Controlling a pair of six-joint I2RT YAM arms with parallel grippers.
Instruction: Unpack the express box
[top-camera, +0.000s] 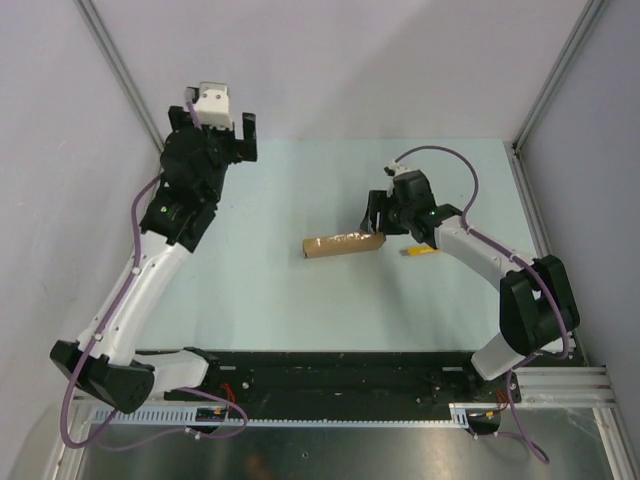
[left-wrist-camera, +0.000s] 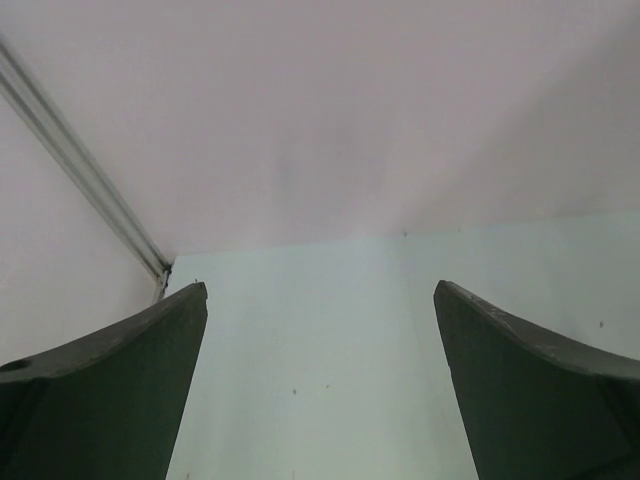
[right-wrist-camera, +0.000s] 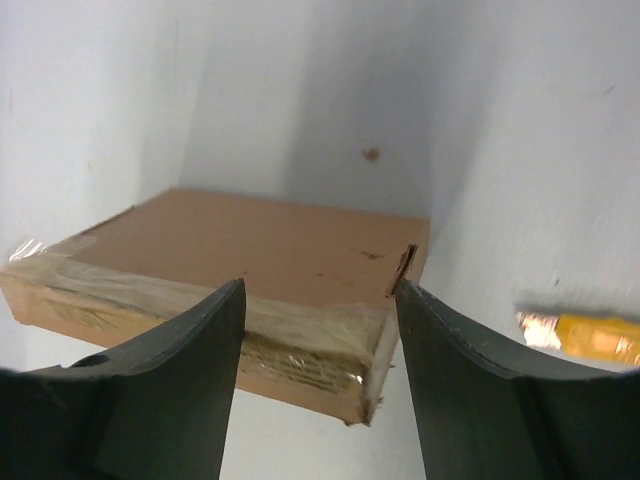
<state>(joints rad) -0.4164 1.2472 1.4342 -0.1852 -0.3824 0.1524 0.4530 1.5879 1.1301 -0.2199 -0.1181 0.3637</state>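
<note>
Box (top-camera: 342, 245) of brown cardboard, small and slim, standing on a long edge near the middle of a pale surface (top-camera: 300, 180) with its long sides running from 9 o'clock to 3 o'clock. It is closed. Clear tape (right-wrist-camera: 200, 300) wraps the end and edge facing the right wrist camera, so nothing inside can be seen, and whether it holds anything cannot be told. A short slit shows in the lid just above the right fingertip in that camera's view. The right hand (right-wrist-camera: 318, 290) is low at the box's 3 o'clock end, its two dark fingers partly spread with a clear gap between them. The taped end shows through that gap and nothing is pinched. It seems placed there to work on the sealed end, since the tape has to give before the lid can lift. A knife (right-wrist-camera: 590, 335), yellow and half hidden, lies on the surface at about 4 o'clock from the box, just beside the right arm and untouched, probably kept within reach for cutting the tape. The left hand (left-wrist-camera: 320, 300) is raised toward 10 o'clock, well apart from the box, fingers spread as wide as they go and holding nothing. It appears parked out of the way, leaving the box free. Unpacking looks barely begun.
</note>
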